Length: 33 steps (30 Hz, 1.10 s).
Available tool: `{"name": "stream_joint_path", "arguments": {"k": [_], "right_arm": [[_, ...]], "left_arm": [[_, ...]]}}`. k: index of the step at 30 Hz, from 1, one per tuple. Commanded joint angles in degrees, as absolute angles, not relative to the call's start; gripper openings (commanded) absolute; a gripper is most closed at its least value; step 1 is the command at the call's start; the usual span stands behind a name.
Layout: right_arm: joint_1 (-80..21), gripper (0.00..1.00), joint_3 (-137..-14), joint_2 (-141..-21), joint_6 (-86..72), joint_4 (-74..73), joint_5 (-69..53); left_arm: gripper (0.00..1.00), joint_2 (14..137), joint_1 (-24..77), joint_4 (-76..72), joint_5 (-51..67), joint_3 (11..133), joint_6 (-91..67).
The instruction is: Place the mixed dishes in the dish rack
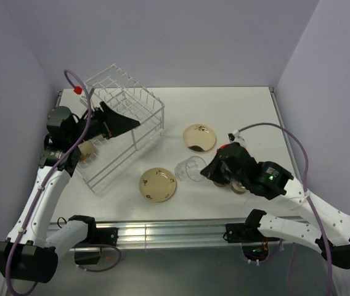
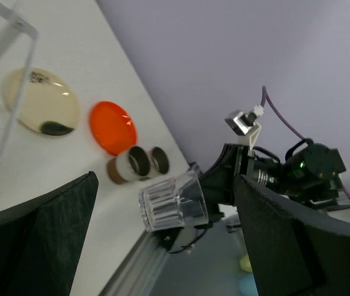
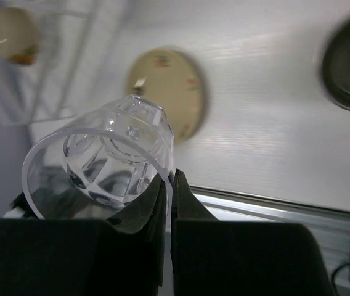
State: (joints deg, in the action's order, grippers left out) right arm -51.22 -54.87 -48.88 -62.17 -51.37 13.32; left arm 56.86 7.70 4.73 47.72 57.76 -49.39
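Note:
The white wire dish rack [image 1: 122,132] stands tilted at the left. My left gripper [image 1: 132,123] hovers over it, open and empty; its jaws stand wide apart in the left wrist view [image 2: 166,243]. My right gripper [image 1: 204,169] is shut on the rim of the clear glass [image 1: 189,168] and holds it above the table; the pinch shows in the right wrist view [image 3: 170,185], with the glass [image 3: 101,163] mouth toward the camera. Two cream plates [image 1: 199,137] [image 1: 158,184] lie flat on the table. The orange plate [image 2: 113,127] and two metal cups [image 2: 139,163] lie beside my right arm.
A beige cup [image 1: 86,152] sits inside the rack's left part. The metal rail [image 1: 162,233] runs along the table's near edge. Purple walls close the back and both sides. In the top view my right arm covers most of the orange plate and the cups.

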Motion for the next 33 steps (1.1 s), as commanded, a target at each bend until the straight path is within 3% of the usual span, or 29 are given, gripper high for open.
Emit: {"name": "stream_joint_path", "arguments": {"k": [1,6,15,19,33], "right_arm": [[-48.2,0.0,-62.9,-49.6,-51.6,-40.3,-0.2],[-44.6,0.0,-67.8,-55.6,-47.0,-31.2,-17.0],[-37.4,0.0,-65.9,-61.3,-51.6,-10.6,-42.7],[-36.7,0.0,-64.5,-62.0,-55.3,-4.0,-46.0],[-30.1,0.0,-61.8,-62.0,-56.2,-1.0,-49.7]], "left_arm": [[0.99,57.6,10.6,-10.1,52.6,54.8,-60.1],[0.99,57.6,15.0,-19.7,51.6,49.8,-67.9],[0.99,56.1,21.9,-30.2,46.9,45.2,-81.7],[0.99,56.9,22.8,-29.0,47.5,45.1,-82.8],[0.99,53.2,25.1,-33.7,47.9,44.7,-86.0]]}}
